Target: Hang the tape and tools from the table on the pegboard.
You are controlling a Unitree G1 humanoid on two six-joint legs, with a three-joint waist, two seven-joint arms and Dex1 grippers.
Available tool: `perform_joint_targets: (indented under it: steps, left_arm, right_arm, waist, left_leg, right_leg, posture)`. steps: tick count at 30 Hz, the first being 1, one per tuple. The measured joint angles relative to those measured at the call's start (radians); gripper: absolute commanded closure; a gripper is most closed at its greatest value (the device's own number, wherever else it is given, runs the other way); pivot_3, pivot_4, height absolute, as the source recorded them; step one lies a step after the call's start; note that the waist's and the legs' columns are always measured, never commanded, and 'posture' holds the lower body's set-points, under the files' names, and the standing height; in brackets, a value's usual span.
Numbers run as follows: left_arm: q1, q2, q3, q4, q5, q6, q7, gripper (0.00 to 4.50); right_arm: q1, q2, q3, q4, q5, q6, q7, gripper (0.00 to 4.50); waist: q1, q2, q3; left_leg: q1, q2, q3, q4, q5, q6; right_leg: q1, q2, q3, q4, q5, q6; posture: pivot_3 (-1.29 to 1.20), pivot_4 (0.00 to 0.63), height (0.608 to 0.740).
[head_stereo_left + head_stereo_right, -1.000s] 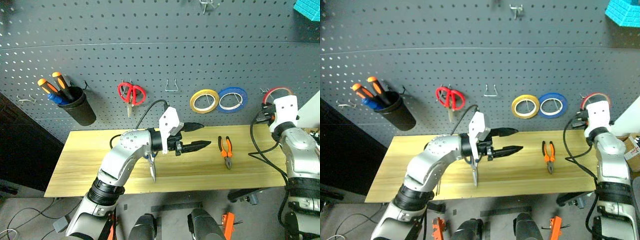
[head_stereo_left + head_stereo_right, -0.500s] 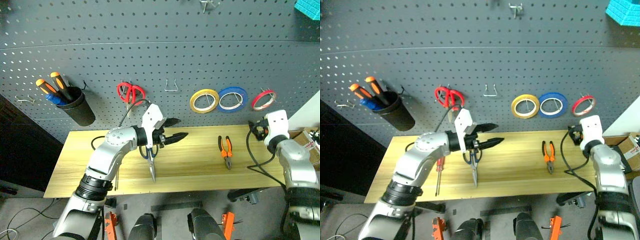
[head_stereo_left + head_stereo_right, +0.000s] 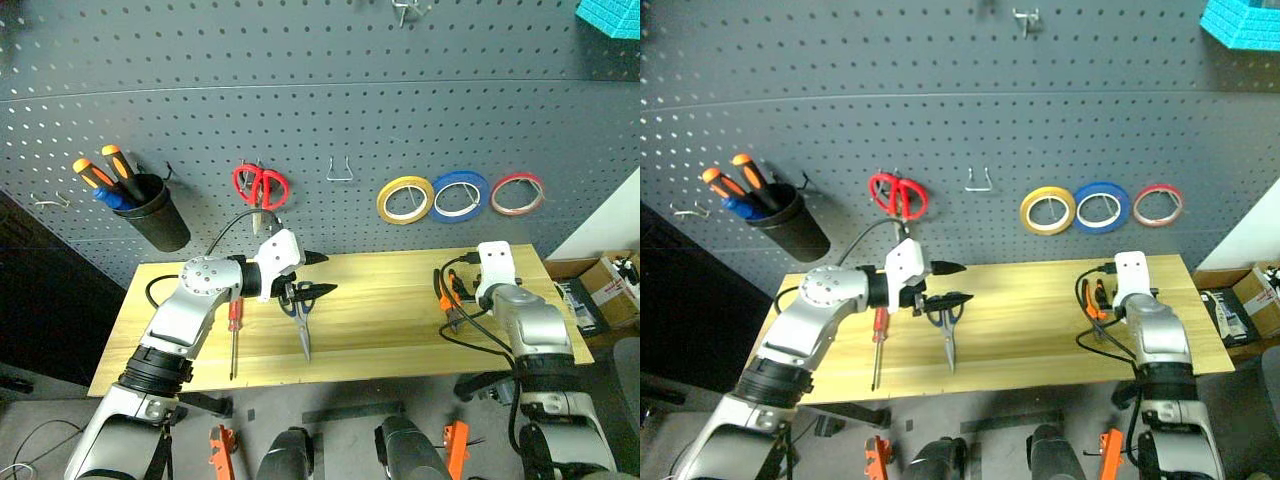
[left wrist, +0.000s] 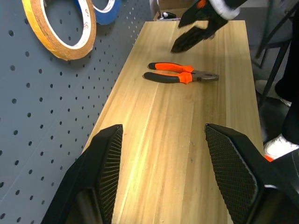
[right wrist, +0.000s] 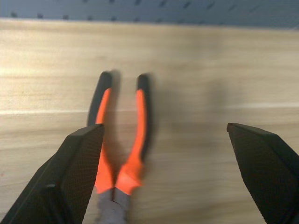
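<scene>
on the pegboard, head view: the red tape ring hangs on a hook at the far right, just beside a blue roll and a yellow roll. red-handled scissors hang left of centre, and a black cup with orange-handled screwdrivers hangs at the far left. below, on the table, the red-handled screwdriver lies at the left. the dark-handled scissors lie beside it, blades pointing to the near edge. the pliers lie at the right, partly hidden by the right arm. the left gripper hovers just above the scissors handles, fingers apart and empty. the right gripper is over the pliers.

left wrist view: both fingers stand apart with nothing between them. the pliers lie flat on the wood, and the right gripper hangs open just beyond them.

right wrist view: the fingers are spread wide. the pliers lie on the table with their handles toward the pegboard. they sit close to one finger, and nothing is clamped.
</scene>
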Motion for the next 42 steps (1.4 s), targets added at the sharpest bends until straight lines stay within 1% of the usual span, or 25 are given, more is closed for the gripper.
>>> perform_joint_targets:
  steps: [2, 8, 17, 23, 24, 25, 26, 29, 33, 35, 37, 42]
  left_arm:
    - [0.014, 0.002, 0.001, -0.013, 0.0, 0.006, 0.001, 1.54]
    - [0.029, 0.003, 0.002, -0.03, -0.001, 0.025, 0.003, 1.54]
    - [0.029, 0.0, 0.002, -0.031, -0.001, 0.027, 0.01, 1.54]
    - [0.029, -0.008, 0.002, -0.033, 0.0, 0.027, 0.021, 1.54]
    - [0.029, -0.009, 0.002, -0.033, 0.0, 0.027, 0.021, 1.54]
    - [0.029, -0.009, 0.002, -0.034, 0.0, 0.027, 0.022, 1.54]
    - [0.029, -0.009, 0.002, -0.034, 0.0, 0.027, 0.022, 1.54]
    - [0.032, -0.009, 0.002, -0.036, -0.002, 0.027, 0.023, 1.54]
    - [0.071, -0.009, 0.024, -0.066, -0.03, 0.061, 0.027, 1.54]
    - [0.098, -0.01, 0.067, -0.069, -0.049, 0.068, 0.06, 1.54]
    - [0.13, -0.003, 0.13, -0.07, -0.061, 0.073, 0.095, 1.54]
    - [0.231, 0.021, 0.269, -0.109, -0.103, 0.107, 0.158, 1.54]
  right_arm:
    - [-0.025, 0.013, -0.002, 0.068, 0.014, -0.005, 0.002, 0.01]
    - [-0.076, 0.044, -0.007, 0.172, 0.047, -0.024, 0.007, 0.01]
    - [-0.148, 0.04, 0.025, 0.431, 0.035, -0.155, 0.002, 0.01]
    - [-0.196, 0.025, 0.06, 0.528, 0.009, -0.212, 0.027, 0.01]
    - [-0.201, 0.024, 0.062, 0.541, 0.009, -0.221, 0.035, 0.38]
    - [-0.206, 0.023, 0.064, 0.554, 0.008, -0.231, 0.04, 0.56]
    - [-0.212, 0.023, 0.068, 0.565, 0.008, -0.237, 0.043, 0.87]
    - [-0.219, 0.024, 0.079, 0.584, 0.006, -0.253, 0.056, 1.86]
    - [-0.217, 0.024, 0.087, 0.589, 0.001, -0.277, 0.053, 1.91]
    - [-0.175, 0.027, 0.083, 0.515, 0.007, -0.266, 0.041, 1.92]
    - [-0.096, 0.032, 0.078, 0.359, 0.016, -0.227, 0.037, 1.93]
    - [0.131, 0.068, 0.109, -0.232, 0.042, -0.053, 0.035, 1.95]
  waist:
    - [-0.001, 0.0, 0.0]
    - [-0.006, 0.0, 0.0]
    - [-0.018, 0.0, 0.0]
    - [-0.027, 0.0, 0.0]
    - [-0.029, 0.0, 0.0]
    - [-0.03, -0.001, 0.0]
    - [-0.03, -0.001, -0.001]
    - [-0.029, -0.001, -0.001]
    - [-0.029, -0.001, -0.001]
    - [-0.028, -0.001, -0.001]
    - [-0.027, -0.001, -0.001]
    - [-0.027, -0.001, -0.001]
  left_leg:
    - [0.0, 0.0, 0.002, -0.001, 0.0, 0.0]
    - [-0.001, 0.001, 0.005, -0.002, 0.0, 0.0]
    - [0.0, 0.001, 0.007, -0.001, 0.0, 0.0]
    - [0.0, 0.0, 0.007, -0.001, 0.0, 0.0]
    - [0.0, 0.0, 0.007, -0.001, 0.0, 0.0]
    - [0.0, 0.0, 0.007, -0.001, 0.0, 0.0]
    - [0.0, 0.0, 0.007, -0.001, 0.0, 0.0]
    - [0.0, 0.0, 0.007, 0.0, 0.0, 0.0]
    - [0.0, 0.001, 0.007, 0.001, 0.0, 0.0]
    - [0.0, 0.004, 0.007, 0.001, 0.0, 0.0]
    - [-0.001, 0.005, 0.007, 0.0, 0.0, 0.0]
    - [-0.001, 0.008, 0.005, -0.002, 0.0, 0.0]
  right_leg:
    - [-0.001, 0.0, 0.002, 0.0, 0.0, 0.0]
    - [-0.004, 0.0, 0.004, 0.0, 0.0, 0.0]
    - [-0.003, 0.0, 0.005, 0.0, 0.001, 0.001]
    - [-0.003, 0.0, 0.006, 0.0, 0.002, 0.001]
    - [-0.003, 0.0, 0.006, 0.0, 0.002, 0.001]
    - [-0.003, 0.001, 0.006, 0.001, 0.002, 0.001]
    - [-0.003, 0.001, 0.006, 0.001, 0.002, 0.001]
    - [-0.003, 0.001, 0.006, 0.001, 0.003, 0.001]
    - [-0.003, 0.0, 0.006, 0.001, 0.003, 0.002]
    - [-0.003, 0.001, 0.006, 0.001, 0.004, 0.002]
    - [-0.005, 0.001, 0.006, 0.001, 0.004, 0.002]
    - [-0.006, 0.002, 0.007, 0.0, 0.004, 0.002]
  posture:
    - [-0.12, 0.169, 0.74]
    - [-0.12, 0.167, 0.74]
    - [-0.11, 0.163, 0.74]
    - [-0.11, 0.159, 0.74]
    - [-0.11, 0.159, 0.74]
    - [-0.11, 0.159, 0.74]
    - [-0.11, 0.159, 0.74]
    - [-0.12, 0.16, 0.74]
    - [-0.11, 0.164, 0.74]
    - [-0.11, 0.167, 0.74]
    - [-0.1, 0.169, 0.74]
    - [-0.08, 0.173, 0.74]
